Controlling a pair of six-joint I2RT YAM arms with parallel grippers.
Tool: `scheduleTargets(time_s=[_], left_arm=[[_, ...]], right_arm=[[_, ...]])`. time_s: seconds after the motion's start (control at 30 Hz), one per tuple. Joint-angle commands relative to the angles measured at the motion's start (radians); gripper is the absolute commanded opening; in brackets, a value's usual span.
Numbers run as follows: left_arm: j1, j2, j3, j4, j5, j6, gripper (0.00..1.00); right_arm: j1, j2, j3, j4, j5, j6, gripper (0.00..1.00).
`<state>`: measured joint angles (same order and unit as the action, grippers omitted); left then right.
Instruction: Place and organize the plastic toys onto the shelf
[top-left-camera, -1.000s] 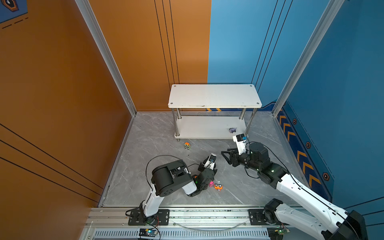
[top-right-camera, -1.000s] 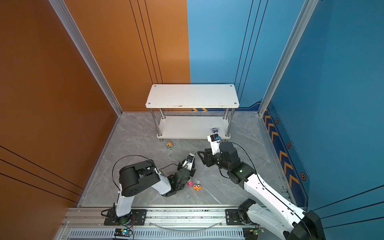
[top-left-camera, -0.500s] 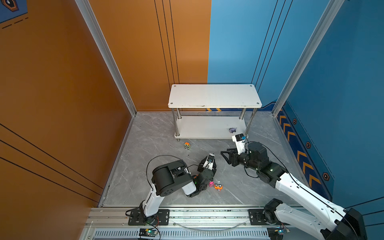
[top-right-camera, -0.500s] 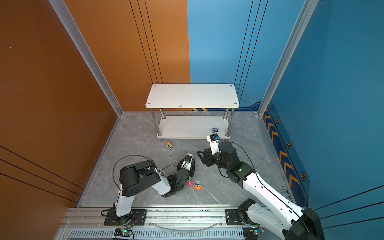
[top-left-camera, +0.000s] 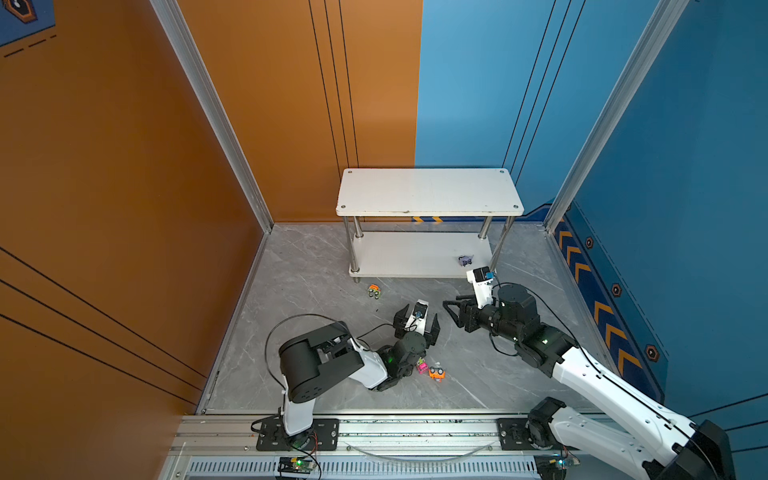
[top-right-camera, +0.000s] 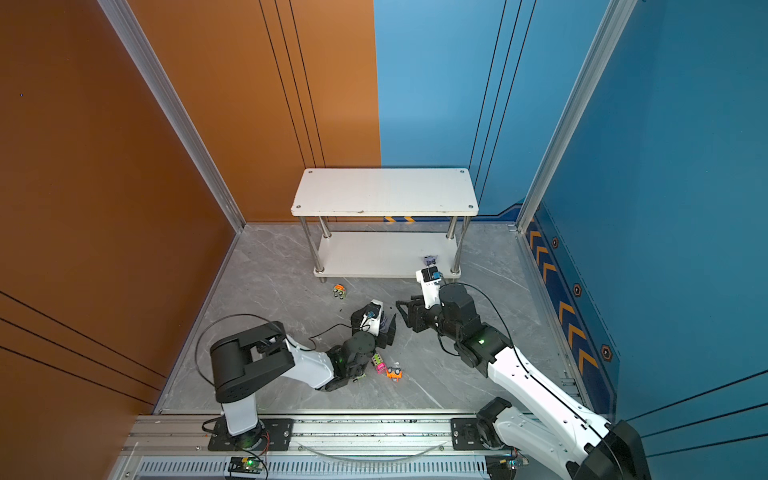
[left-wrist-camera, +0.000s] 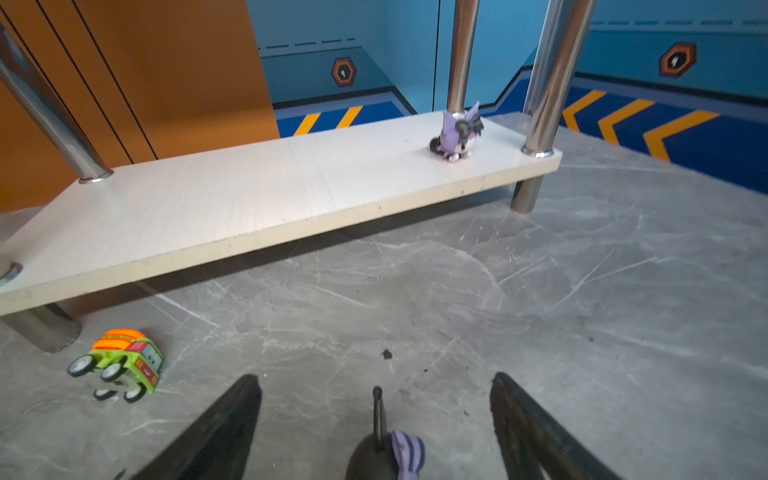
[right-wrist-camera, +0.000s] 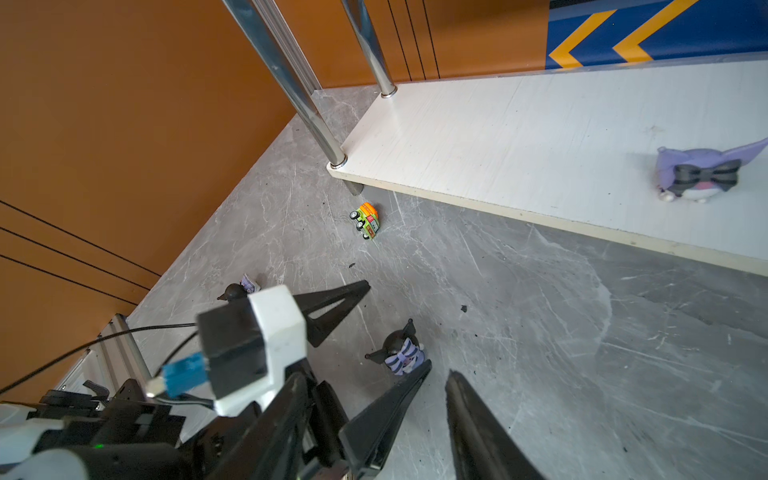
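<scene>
The white shelf (top-left-camera: 428, 191) stands at the back, and one lilac figurine (top-left-camera: 465, 260) (right-wrist-camera: 702, 174) sits on the right end of its lower board. My left gripper (left-wrist-camera: 374, 380) (top-left-camera: 419, 318) is low over the floor and open wide. A black-and-lilac figurine (left-wrist-camera: 386, 453) (right-wrist-camera: 399, 355) stands loose between its jaws, touching neither. My right gripper (top-left-camera: 451, 305) (right-wrist-camera: 375, 372) is open just right of it and holds nothing. In the right wrist view one left finger (right-wrist-camera: 399, 399) shows between its jaws. A green-orange car (top-left-camera: 375, 291) (left-wrist-camera: 120, 361) lies on its side in front of the shelf.
A pink car (top-left-camera: 422, 366) and an orange car (top-left-camera: 436, 372) lie on the floor beside the left arm's wrist. A second figurine (right-wrist-camera: 241, 289) lies on the floor beyond the left gripper. Chrome posts (left-wrist-camera: 544, 79) stand at the shelf's corners. Walls close in three sides.
My left gripper's jaws have spread from nearly shut to wide, leaving the figurine free between them. The right arm has hardly moved.
</scene>
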<state>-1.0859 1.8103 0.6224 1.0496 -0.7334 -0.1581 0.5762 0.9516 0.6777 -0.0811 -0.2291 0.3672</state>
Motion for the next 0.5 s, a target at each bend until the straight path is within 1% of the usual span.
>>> scheduleTargets(time_s=[0.0, 0.13, 0.23, 0.27, 0.33, 0.37, 0.4, 0.47], left_arm=[[0.001, -0.108, 0.008, -0.139, -0.013, -0.009, 0.91], [0.015, -0.237, 0.039, -0.336, -0.013, -0.039, 0.92], [0.036, -0.317, 0.045, -0.436, 0.0, -0.081, 0.92], [0.047, -0.347, 0.036, -0.46, 0.038, -0.098, 0.91], [0.073, -0.406, 0.018, -0.496, 0.066, -0.136, 0.91], [0.091, -0.437, 0.009, -0.522, 0.078, -0.158, 0.9], [0.111, -0.467, 0.002, -0.552, 0.09, -0.178, 0.9], [0.143, -0.517, -0.001, -0.615, 0.117, -0.202, 0.89]], right_arm=[[-0.007, -0.012, 0.016, -0.05, 0.04, -0.014, 0.58], [-0.011, 0.028, 0.06, -0.132, 0.053, -0.059, 0.65], [-0.003, 0.078, 0.09, -0.191, 0.05, -0.105, 0.71], [0.005, 0.098, 0.097, -0.209, 0.049, -0.126, 0.73], [0.027, 0.142, 0.116, -0.25, 0.071, -0.166, 0.76], [0.041, 0.165, 0.123, -0.266, 0.092, -0.178, 0.81], [0.06, 0.2, 0.136, -0.282, 0.122, -0.194, 1.0], [0.096, 0.26, 0.15, -0.3, 0.176, -0.224, 1.0]])
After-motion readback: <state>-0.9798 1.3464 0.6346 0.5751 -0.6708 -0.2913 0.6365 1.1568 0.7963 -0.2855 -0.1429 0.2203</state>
